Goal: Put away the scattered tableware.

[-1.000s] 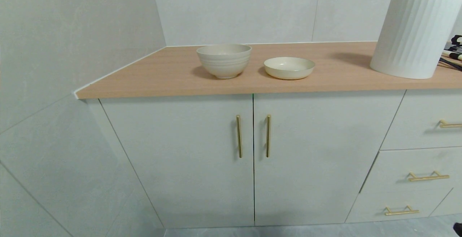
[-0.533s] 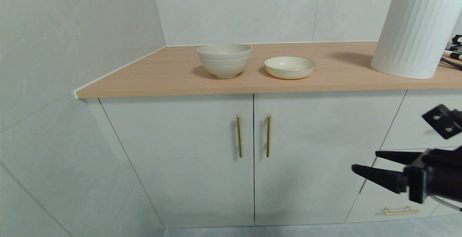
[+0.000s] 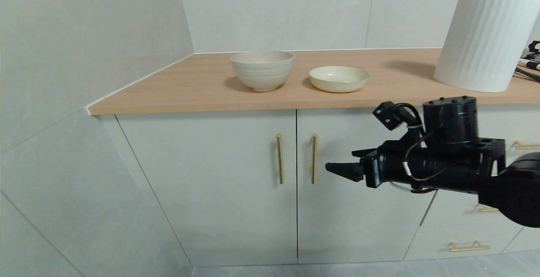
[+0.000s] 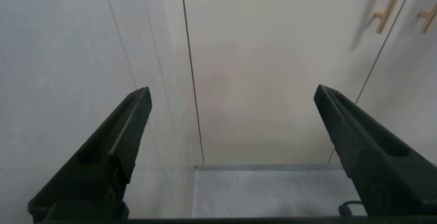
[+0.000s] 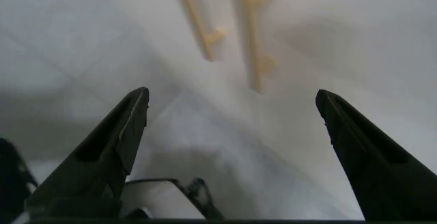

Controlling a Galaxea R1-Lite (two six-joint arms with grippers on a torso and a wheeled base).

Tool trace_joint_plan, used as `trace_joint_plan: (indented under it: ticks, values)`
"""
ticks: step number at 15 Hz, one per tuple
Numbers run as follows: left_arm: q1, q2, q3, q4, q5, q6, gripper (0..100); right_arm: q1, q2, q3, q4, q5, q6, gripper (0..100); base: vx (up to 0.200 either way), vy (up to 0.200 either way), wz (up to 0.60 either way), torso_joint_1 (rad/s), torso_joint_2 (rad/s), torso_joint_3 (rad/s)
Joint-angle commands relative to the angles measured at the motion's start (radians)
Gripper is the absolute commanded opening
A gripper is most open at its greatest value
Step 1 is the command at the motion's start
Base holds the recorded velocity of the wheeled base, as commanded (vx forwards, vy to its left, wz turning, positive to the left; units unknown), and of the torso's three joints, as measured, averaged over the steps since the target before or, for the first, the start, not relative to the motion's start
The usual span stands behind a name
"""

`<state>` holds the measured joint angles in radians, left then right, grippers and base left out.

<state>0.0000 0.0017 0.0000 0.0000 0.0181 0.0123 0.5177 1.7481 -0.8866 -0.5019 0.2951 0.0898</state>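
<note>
A deep cream bowl (image 3: 262,70) and a shallow cream dish (image 3: 338,78) stand side by side on the wooden countertop (image 3: 190,93). Below them is a double-door cabinet with two upright gold handles (image 3: 279,158) (image 3: 313,158). My right gripper (image 3: 340,160) hangs in front of the right door, level with the handles and a little to their right, pointing at them. In the right wrist view that gripper (image 5: 231,93) is open, and the handles (image 5: 252,39) show blurred beyond it. My left gripper (image 4: 232,93) is open and empty, low before the cabinet's left door (image 4: 273,80).
A tall white ribbed container (image 3: 485,40) stands at the counter's right end, with dark utensils (image 3: 530,63) behind it. Drawers with gold handles (image 3: 468,247) lie right of the doors. Tiled wall closes off the left side; grey floor (image 4: 266,190) lies below.
My right arm has come in from the right and swung leftward, from the drawers to just beside the door handles. The bowl and dish have stayed put.
</note>
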Motion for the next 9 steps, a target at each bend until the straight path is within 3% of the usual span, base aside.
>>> trace_joint_plan:
  ticks: [1,4,9]
  values:
    - [0.000,0.000,0.000,0.000,0.000,0.000,100,0.039,0.143,-0.101,-0.006,-0.007,0.031,100,0.000,0.000,0.00,0.000,0.00,0.000]
    - [0.000,0.000,0.000,0.000,0.000,0.000,100,0.041,0.162,-0.126,-0.023,-0.007,0.194,100,0.000,0.000,0.00,0.000,0.00,0.000]
    - [0.000,0.001,0.000,0.000,0.000,0.000,100,0.061,0.234,-0.123,-0.187,-0.011,0.203,100,0.000,0.000,0.00,0.000,0.00,0.000]
